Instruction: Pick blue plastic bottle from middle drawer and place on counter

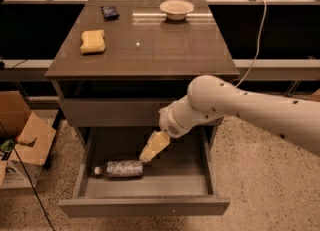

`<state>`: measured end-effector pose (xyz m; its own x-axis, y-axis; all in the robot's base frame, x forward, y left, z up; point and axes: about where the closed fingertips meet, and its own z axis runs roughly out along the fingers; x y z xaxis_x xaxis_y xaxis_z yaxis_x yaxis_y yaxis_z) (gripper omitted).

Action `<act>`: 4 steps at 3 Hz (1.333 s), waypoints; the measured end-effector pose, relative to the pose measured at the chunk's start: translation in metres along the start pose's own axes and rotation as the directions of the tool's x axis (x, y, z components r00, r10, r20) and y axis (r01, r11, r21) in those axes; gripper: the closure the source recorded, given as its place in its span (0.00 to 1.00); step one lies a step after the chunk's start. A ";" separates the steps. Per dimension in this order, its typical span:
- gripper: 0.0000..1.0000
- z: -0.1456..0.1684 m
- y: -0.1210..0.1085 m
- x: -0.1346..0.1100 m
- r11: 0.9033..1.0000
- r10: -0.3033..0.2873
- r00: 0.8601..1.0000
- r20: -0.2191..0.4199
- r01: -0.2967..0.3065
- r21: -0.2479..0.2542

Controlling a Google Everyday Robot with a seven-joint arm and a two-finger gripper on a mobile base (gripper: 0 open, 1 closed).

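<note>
- Thick, rounded white plastic arm point(250, 107); its smooth shell is dotted with small dark screw holes.
- Bulbous white wrist joint point(175, 120) with a dark seam.
- Pale cream-yellow end effector point(148, 154) at the arm's tip, over the wide grey middle drawer point(145, 206).
</note>
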<state>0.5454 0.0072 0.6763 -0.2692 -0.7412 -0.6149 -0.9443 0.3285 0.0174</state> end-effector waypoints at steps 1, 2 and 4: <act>0.00 0.037 0.000 0.011 0.999 0.033 0.999 0.009 -0.033 -0.021; 0.00 0.069 -0.004 0.019 0.998 0.058 0.998 0.028 -0.057 -0.021; 0.00 0.138 0.000 0.035 0.993 0.104 0.994 0.037 -0.102 -0.067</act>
<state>0.5618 0.0625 0.5461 -0.3590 -0.6811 -0.6382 -0.9226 0.3624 0.1322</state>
